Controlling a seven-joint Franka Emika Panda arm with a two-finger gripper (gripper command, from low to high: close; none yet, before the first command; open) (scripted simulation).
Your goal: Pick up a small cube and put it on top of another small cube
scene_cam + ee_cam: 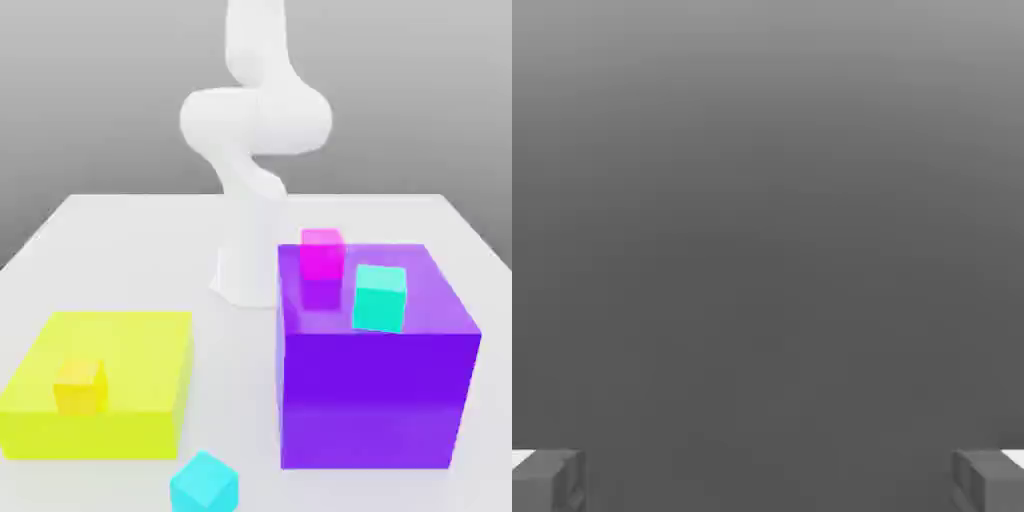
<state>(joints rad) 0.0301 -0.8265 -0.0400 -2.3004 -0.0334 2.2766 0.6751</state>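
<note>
- Nearest the exterior camera, a small plain sky-cyan cube [204,483] is seen lying on the white desk [110,225], at the lower edge of the picture, between the two big blocks and in front of both.
- Toward the exterior view's left of it, a large flat translucent yellow block [130,360] is set on the desk, and a small yellow-orange cube [80,386] is seen against its near left part; whether that cube sits inside or on it cannot be told.
- Toward the exterior view's right, a large tall translucent purple block [375,385] is placed, well taller than the yellow one.
- A small greener turquoise cube [380,298] is seen at the purple block's top face, close to its front edge.
- A small magenta cube [322,253] is seen at the rear left corner of that top face, with a faint tinted patch below it showing through the purple.
- Behind the blocks, the white robot arm [255,120] rises from its base on the desk and bends upward out of the picture's top.
- In the hand view, the jaws are shown spread wide, one grey fingertip [547,480] at each lower corner, with nothing between them but plain grey background.
- The gripper [768,482] is thus empty, and the sky-cyan cube lies untouched on the desk.
</note>
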